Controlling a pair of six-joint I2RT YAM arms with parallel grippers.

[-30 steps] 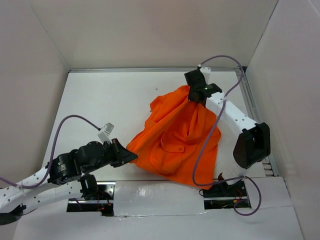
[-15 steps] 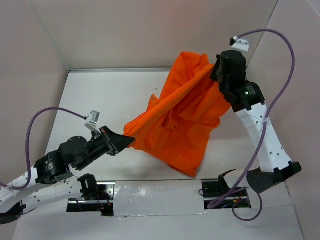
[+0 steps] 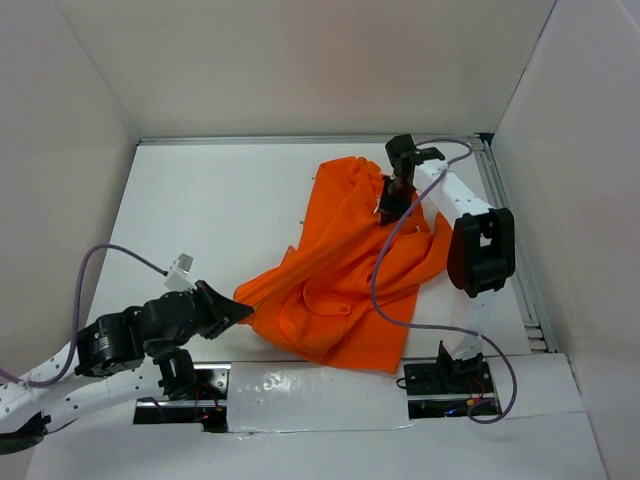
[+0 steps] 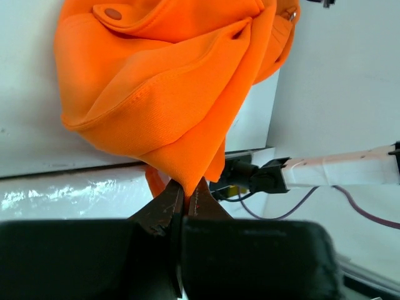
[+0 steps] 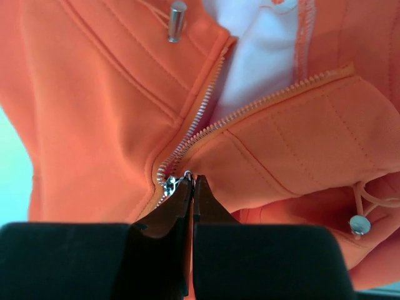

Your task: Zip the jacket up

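The bright orange jacket [image 3: 345, 260] lies crumpled across the middle of the white table. My left gripper [image 3: 238, 312] is shut on the jacket's lower corner; in the left wrist view the orange fabric [image 4: 162, 106] runs into the closed fingertips [image 4: 185, 195]. My right gripper [image 3: 392, 205] is shut on the silver zipper pull [image 5: 177, 184] near the collar. In the right wrist view the zipper teeth [image 5: 206, 106] part above the slider into two rows, with pale lining [image 5: 259, 50] between them. Silver cord ends [image 5: 177, 20] lie on the fabric.
White walls enclose the table [image 3: 200, 210] on three sides. A purple cable [image 3: 395, 300] from the right arm drapes over the jacket. Two black mounts [image 3: 445, 375] sit at the near edge. A metal rail [image 3: 510, 235] runs along the right side.
My right arm has come down from a raised position, lowering the jacket's collar end back onto the table. My left gripper has shifted slightly left, still holding the corner.
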